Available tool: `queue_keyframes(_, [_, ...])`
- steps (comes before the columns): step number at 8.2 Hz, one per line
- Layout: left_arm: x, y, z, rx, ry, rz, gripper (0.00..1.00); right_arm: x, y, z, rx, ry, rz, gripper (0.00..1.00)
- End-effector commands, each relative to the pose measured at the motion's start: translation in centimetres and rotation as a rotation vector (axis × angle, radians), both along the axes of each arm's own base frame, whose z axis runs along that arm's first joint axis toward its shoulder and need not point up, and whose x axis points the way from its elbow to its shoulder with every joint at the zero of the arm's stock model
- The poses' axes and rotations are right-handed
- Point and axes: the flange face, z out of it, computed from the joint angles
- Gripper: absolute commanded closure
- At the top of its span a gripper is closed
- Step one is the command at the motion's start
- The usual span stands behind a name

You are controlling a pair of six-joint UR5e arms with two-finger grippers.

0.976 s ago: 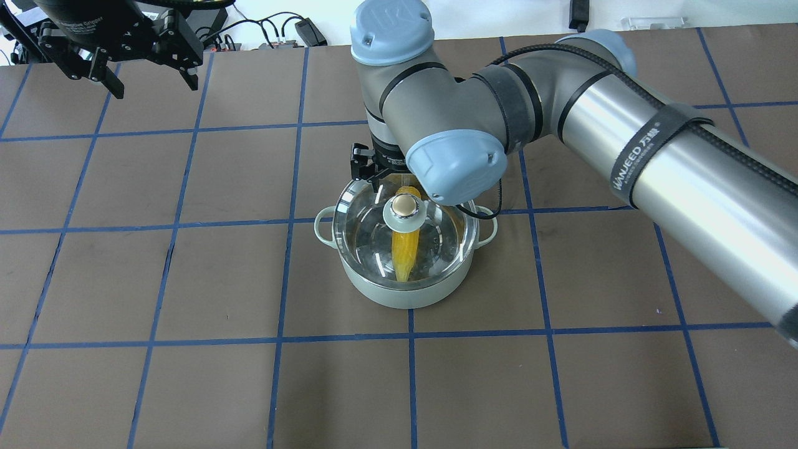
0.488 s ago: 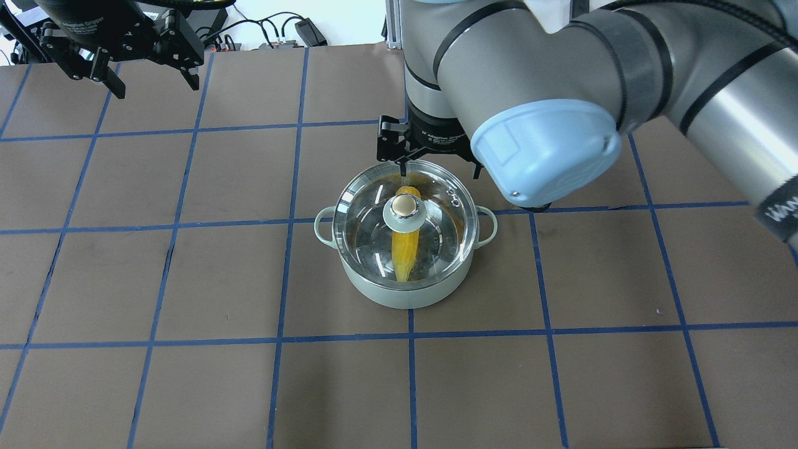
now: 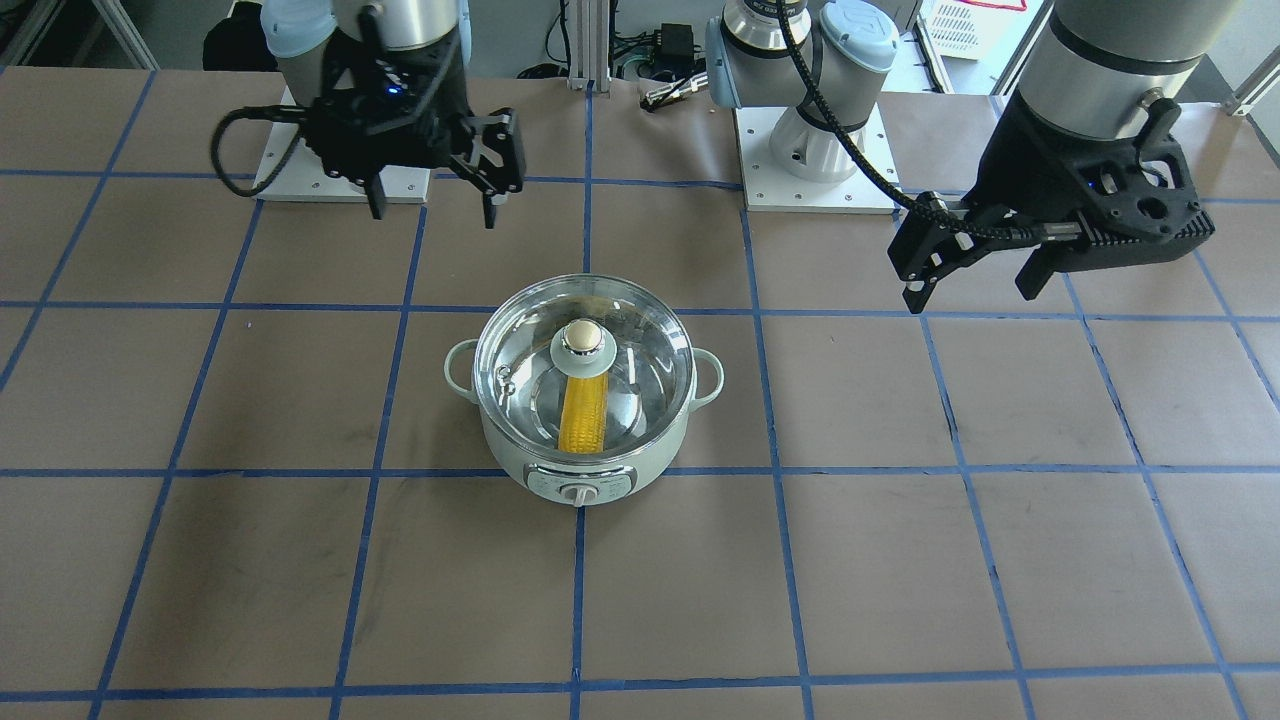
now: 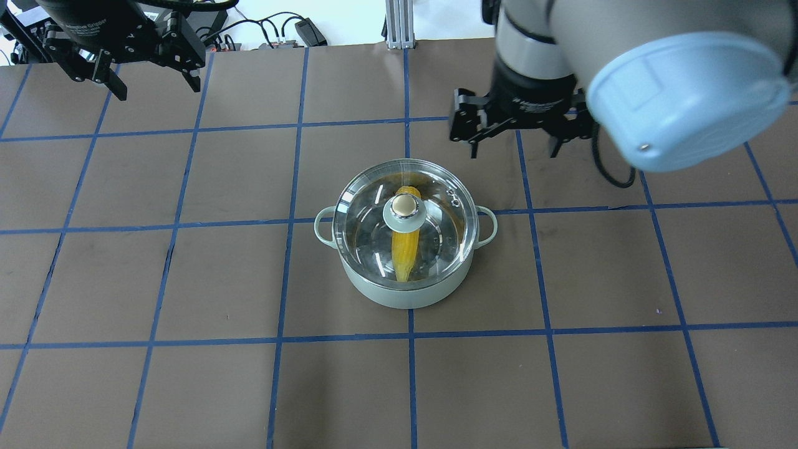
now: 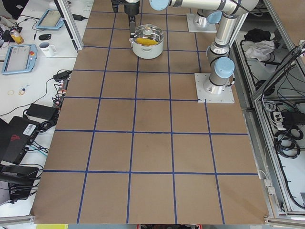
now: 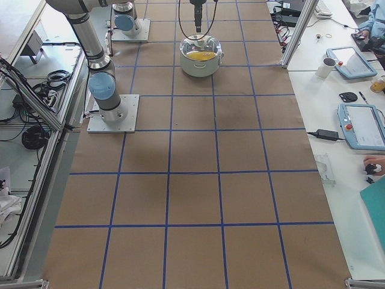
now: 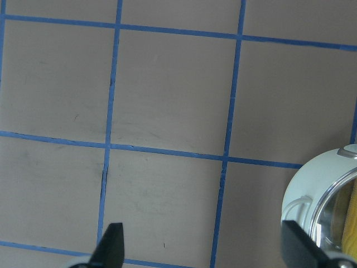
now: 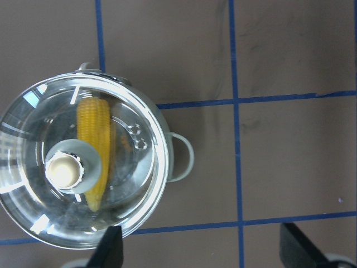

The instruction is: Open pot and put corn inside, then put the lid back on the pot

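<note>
You see one pot [image 4: 405, 293], one lid [image 4: 436, 231] on it, one corn [image 4: 404, 252] inside; left hand [image 4: 158, 88] and right hand [image 4: 514, 148] hang released, apart from the pot.

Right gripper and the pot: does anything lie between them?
Nothing does. In the overhead view, only a bare stretch of table separates the right gripper from the pot.

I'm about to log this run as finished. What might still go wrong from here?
The corn spans nearly the width of the pot under the lid. If an end rides up the wall, the lid may not sit flush, which I cannot confirm. The open right gripper hangs not far beyond the pot. A low sweep toward it might clip the knob and shift the lid. The left gripper, open, is far off.
</note>
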Motion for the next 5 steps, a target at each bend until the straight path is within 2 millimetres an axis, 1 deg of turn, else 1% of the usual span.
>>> queue_keyframes(1, [0.07,0.47,0.37,0.002,-0.005,0.000,0.00,-11.58,-1.21,2.96,0.006,-0.005,0.011,0.00])
queue_keyframes(3, [0.04,0.04,-0.02,0.002,0.001,0.000,0.00,-11.33,-0.66,2.48,0.039,-0.012,0.016,0.00])
queue_keyframes(5, [-0.11,0.33,0.41,-0.002,-0.002,-0.002,0.00,-11.05,-0.67,2.29,0.046,-0.039,0.030,0.00])
